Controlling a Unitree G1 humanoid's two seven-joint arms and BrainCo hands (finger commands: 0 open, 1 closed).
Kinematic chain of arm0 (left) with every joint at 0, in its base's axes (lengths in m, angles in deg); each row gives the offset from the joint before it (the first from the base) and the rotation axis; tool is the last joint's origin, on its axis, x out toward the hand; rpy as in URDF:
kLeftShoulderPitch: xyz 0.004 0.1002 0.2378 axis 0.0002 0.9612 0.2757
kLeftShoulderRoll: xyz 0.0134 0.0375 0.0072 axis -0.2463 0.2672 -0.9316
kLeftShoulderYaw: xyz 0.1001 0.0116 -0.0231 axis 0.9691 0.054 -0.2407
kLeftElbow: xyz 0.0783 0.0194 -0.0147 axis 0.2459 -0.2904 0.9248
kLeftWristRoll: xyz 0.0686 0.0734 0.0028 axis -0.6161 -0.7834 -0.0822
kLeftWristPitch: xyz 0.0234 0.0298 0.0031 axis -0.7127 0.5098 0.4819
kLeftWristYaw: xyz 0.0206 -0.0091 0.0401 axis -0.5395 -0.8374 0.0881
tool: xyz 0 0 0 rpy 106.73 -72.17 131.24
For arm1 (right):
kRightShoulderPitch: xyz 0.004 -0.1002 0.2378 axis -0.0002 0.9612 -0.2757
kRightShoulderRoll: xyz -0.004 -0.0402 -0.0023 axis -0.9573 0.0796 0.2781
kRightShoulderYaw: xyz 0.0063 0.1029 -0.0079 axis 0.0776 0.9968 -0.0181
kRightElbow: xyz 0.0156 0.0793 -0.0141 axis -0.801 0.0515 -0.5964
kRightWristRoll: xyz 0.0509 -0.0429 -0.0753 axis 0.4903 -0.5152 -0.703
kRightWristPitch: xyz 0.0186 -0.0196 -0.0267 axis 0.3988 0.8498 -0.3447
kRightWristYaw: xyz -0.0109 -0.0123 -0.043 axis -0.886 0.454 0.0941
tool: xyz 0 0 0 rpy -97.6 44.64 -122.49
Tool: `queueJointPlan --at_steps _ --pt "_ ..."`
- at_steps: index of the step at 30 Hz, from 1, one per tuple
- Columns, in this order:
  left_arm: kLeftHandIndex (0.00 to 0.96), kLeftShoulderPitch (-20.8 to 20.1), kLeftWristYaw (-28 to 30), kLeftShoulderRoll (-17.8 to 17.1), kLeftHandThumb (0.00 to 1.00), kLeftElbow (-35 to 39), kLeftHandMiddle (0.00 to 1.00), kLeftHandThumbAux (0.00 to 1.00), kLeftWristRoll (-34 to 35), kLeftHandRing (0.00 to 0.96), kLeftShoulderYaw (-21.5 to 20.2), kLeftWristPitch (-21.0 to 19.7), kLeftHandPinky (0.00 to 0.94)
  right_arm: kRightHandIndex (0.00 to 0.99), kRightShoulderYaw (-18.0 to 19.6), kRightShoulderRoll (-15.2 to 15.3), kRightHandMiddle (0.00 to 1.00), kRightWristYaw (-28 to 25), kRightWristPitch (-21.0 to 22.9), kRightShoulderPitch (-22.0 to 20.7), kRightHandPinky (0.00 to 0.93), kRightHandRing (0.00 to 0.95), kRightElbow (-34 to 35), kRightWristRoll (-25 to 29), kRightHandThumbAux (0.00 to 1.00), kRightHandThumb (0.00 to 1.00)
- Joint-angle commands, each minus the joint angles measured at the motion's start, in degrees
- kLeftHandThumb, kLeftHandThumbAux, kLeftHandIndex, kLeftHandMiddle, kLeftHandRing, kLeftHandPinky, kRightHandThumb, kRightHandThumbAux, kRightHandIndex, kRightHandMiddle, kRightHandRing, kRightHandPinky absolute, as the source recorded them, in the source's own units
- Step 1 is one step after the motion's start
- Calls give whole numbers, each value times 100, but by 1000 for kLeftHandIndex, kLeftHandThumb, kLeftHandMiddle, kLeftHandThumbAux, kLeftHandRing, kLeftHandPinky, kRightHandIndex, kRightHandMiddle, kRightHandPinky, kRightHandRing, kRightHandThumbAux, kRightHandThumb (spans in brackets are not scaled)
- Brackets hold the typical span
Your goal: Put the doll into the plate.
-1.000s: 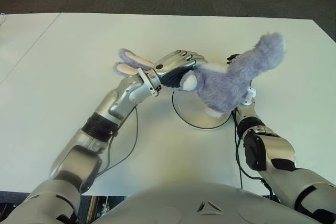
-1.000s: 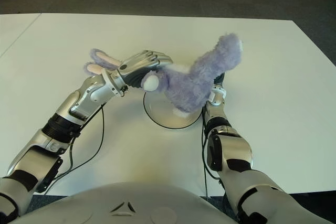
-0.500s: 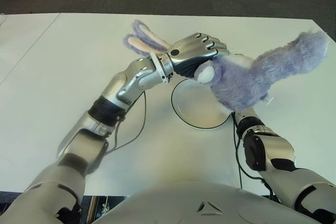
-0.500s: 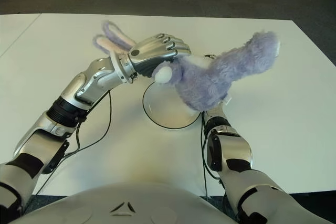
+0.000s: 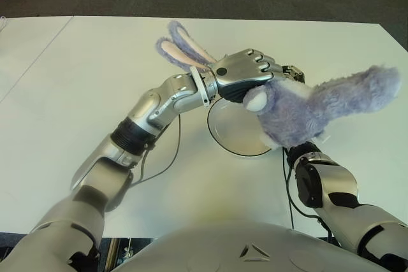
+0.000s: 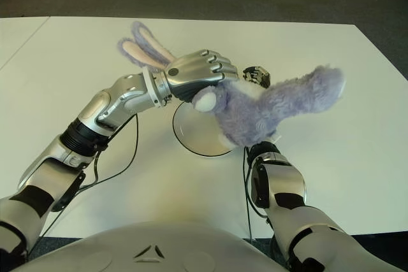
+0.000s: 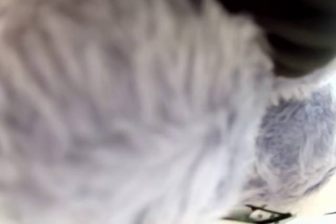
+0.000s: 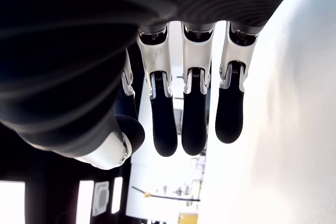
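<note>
- The doll (image 5: 299, 109), a fluffy purple rabbit, is up in the air over the plate's right half, body stretched out toward the robot's right, its long pink-lined ears (image 5: 180, 47) poking out the back of the left hand.
- The left hand (image 5: 245, 74) has it: silver fingers (image 5: 258, 62) curled down tight over the doll's head end, arm reaching in across the table from the left.
- The left wrist view is filled with purple and white fur pressed right up close.
- The plate (image 5: 231, 133), round and white with a dark rim, sits flat on the table (image 5: 76, 81) under the doll; its left half shows bare, its right edge hides behind the plush.
- The right hand (image 6: 256, 76) peeks out beyond the doll's body, on the plate's far right side; in its own wrist view the dark-tipped fingers (image 8: 194, 124) hang straight and loose, gripping nothing.
</note>
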Motion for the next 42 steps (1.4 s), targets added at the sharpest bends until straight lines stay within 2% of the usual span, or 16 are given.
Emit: queueJointPlan --at_steps 1,5,9,11,15,20,24,27,29,30,37,39,40,42 --pt "394 416 -620 48 848 -746 547 668 -723 783 347 -156 817 423 -94 -691 482 30 488 1262 461 476 -761 -58 725 690" --pt "392 387 -1788 357 847 -2208 543 669 -961 776 523 -174 788 422 -21 -693 457 -31 575 1343 445 450 -806 -6 724 689" --pt "393 401 -2093 447 846 -2684 542 669 -939 769 572 -193 783 422 1 -689 461 -71 642 1392 467 459 -833 -4 723 688" --pt "393 404 -2175 462 846 -2802 541 669 -917 768 597 -194 785 421 4 -686 461 -74 642 1397 468 461 -832 -4 723 687" --pt "397 918 -2068 280 849 -2746 547 667 -568 778 524 -108 815 422 12 -690 483 -123 610 1381 484 493 -817 10 725 683" --pt "400 1112 -2104 216 852 -2913 552 665 -419 794 538 -53 822 422 75 -705 504 -242 564 1367 483 515 -804 79 726 683" --pt "401 1028 -2223 346 853 -3526 552 665 -353 805 597 -18 825 421 139 -714 498 -320 546 1366 477 511 -800 122 727 684" --pt "401 766 -2400 663 853 -4880 551 665 -239 810 623 26 824 421 157 -721 494 -291 516 1367 465 507 -794 117 727 685" --pt "401 663 -2382 774 853 -5376 551 665 -114 813 565 41 823 421 148 -717 490 -271 499 1374 455 501 -791 103 727 685" --pt "401 626 -2358 812 853 -5548 550 665 -48 812 532 49 817 421 144 -714 497 -266 491 1377 481 510 -790 98 727 685" --pt "404 459 -2243 911 851 -6062 550 665 168 794 497 75 787 421 131 -705 501 -270 455 1401 487 517 -783 98 727 687" --pt "417 441 -2307 899 851 -6103 584 661 126 772 552 97 753 421 129 -704 504 -264 448 1403 487 520 -783 97 727 687" --pt "435 438 -2340 895 846 -6121 513 660 111 749 577 113 727 421 128 -702 505 -262 442 1408 489 521 -782 96 727 687" --pt "437 434 -2401 878 842 -6153 492 660 96 725 624 160 701 421 123 -700 506 -257 433 1414 490 522 -781 92 727 687"
